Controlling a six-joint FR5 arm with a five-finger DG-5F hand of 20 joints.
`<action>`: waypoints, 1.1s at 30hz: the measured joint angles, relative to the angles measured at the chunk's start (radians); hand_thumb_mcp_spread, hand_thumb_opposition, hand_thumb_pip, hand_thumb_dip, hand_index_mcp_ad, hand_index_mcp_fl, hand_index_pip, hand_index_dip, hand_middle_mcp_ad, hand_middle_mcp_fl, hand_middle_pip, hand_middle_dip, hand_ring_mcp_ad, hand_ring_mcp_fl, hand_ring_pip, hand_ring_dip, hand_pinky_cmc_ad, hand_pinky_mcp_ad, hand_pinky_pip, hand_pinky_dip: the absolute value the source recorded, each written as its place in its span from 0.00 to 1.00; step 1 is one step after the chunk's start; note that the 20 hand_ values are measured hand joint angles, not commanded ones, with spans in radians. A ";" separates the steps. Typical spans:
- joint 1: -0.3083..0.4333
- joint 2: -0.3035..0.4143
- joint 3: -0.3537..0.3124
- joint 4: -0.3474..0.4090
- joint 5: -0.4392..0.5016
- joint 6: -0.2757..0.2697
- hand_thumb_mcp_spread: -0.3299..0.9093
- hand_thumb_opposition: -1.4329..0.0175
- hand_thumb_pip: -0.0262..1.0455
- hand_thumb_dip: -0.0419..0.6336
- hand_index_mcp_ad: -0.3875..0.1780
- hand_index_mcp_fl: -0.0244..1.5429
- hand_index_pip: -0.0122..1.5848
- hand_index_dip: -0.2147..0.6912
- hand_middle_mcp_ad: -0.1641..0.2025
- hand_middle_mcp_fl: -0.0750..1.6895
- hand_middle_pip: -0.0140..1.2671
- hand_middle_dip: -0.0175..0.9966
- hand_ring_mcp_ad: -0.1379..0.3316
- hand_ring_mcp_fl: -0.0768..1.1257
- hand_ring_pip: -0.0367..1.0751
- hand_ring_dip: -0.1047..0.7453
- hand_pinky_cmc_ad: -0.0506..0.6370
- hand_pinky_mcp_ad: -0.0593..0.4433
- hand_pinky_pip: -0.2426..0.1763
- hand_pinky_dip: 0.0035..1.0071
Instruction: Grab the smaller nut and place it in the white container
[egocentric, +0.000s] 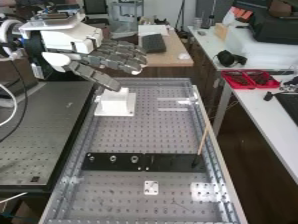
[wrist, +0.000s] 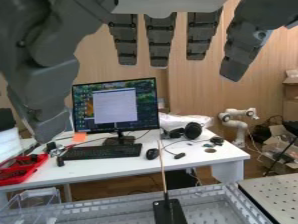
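Fingers of the hand (egocentric: 118, 59): bent, mostly closed, empty. Smaller nut (egocentric: 91, 159): on the black bar (egocentric: 174, 162), well apart from the white container (egocentric: 114, 104). Step, by judgement: pre-grasp; next requirement, a descent to the nut and a narrow pinch.

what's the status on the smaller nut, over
Hand mostly closed and empty. Smaller nut standing on black bar, ungrasped. Larger nut close beside it, may crowd the grasp.
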 joint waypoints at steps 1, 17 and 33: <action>0.004 0.000 -0.009 0.008 0.009 0.000 0.47 0.48 0.63 0.22 0.57 0.05 0.13 0.55 0.64 0.04 0.11 0.25 0.67 0.06 0.10 0.23 0.79 0.81 0.32 0.21; -0.094 -0.049 -0.094 0.116 -0.126 -0.008 0.48 0.46 0.71 0.29 0.54 0.05 0.64 0.40 0.64 0.04 0.11 0.25 0.67 0.06 0.10 0.23 0.78 0.81 0.32 0.22; -0.243 -0.163 -0.143 0.232 -0.359 -0.103 0.51 0.43 0.75 0.32 0.51 0.03 0.83 0.40 0.63 0.04 0.11 0.25 0.67 0.06 0.10 0.23 0.77 0.78 0.32 0.23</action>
